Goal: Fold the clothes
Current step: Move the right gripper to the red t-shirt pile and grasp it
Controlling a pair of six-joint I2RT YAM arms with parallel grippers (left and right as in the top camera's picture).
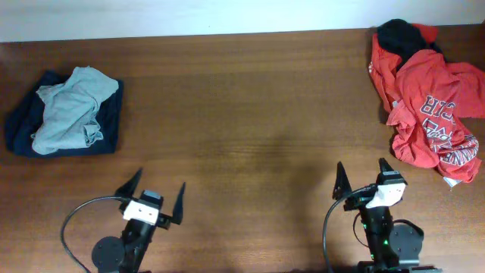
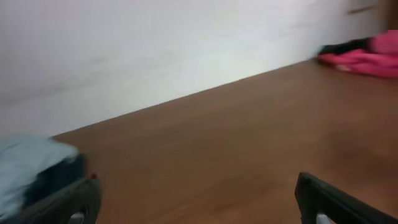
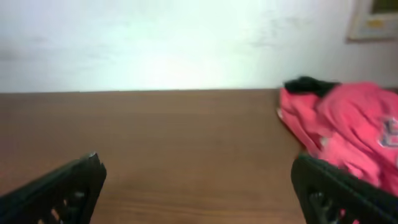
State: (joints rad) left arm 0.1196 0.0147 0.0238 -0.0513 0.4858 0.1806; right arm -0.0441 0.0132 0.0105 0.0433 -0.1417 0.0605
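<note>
Red shirts (image 1: pixel 428 106) are heaped far right, grey and navy clothes (image 1: pixel 72 110) far left; left gripper (image 1: pixel 160 180) and right gripper (image 1: pixel 361 164) are spread wide, empty.

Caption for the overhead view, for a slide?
Both open, empty: left claw, right claw; red T-shirt right, grey-green garment atop navy garment left.

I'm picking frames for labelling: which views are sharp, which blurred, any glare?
Overhead: sharp, evenly lit, lettering on the orange-red T-shirt distinct, faint sheen on the table. Left wrist: blurred throughout, the pale grey-green garment smeared. Right wrist: soft, the red clothes fuzzy, a bright patch washing out the wall.
</note>
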